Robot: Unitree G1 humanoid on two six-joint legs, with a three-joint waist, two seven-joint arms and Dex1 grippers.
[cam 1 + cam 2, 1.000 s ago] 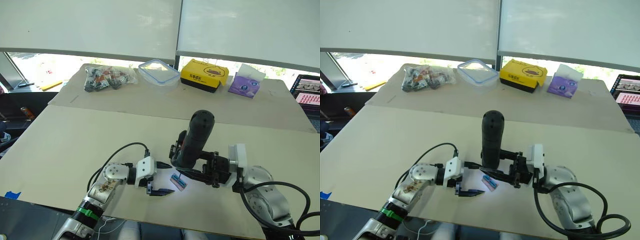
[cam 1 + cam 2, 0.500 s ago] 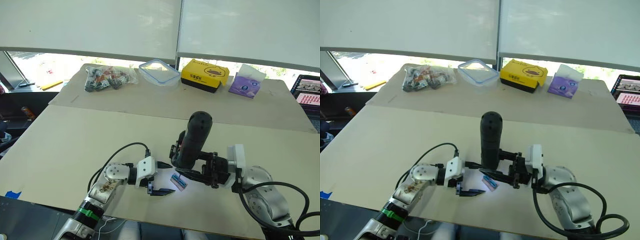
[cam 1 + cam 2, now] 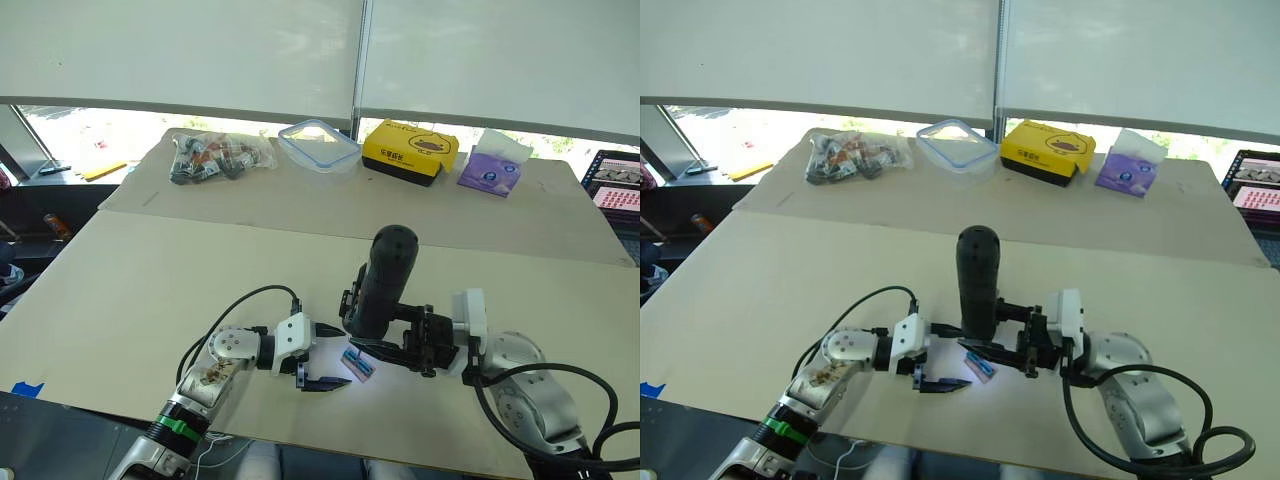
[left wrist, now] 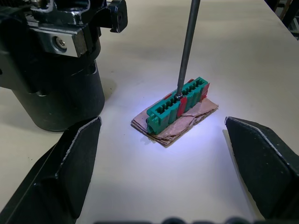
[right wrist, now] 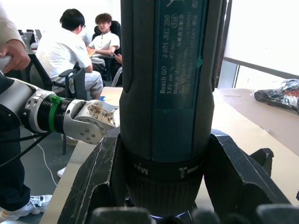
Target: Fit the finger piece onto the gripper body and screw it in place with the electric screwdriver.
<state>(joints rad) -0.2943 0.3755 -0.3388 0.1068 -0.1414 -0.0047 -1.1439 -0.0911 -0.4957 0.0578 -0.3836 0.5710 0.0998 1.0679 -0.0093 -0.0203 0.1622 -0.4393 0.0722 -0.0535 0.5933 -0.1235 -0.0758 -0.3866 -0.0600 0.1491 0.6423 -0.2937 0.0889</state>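
Though partly hidden, "Bosch GO" screwdriver (image 5: 173, 84)

silver-and-white arms with black cables, a green ring on the left forearm, pointed black fingers (image 4: 70, 165).

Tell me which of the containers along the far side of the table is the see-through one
The clear plastic food box with the blue-edged lid. The yellow box and purple tissue pack beside it are opaque, and the bag of parts is soft.
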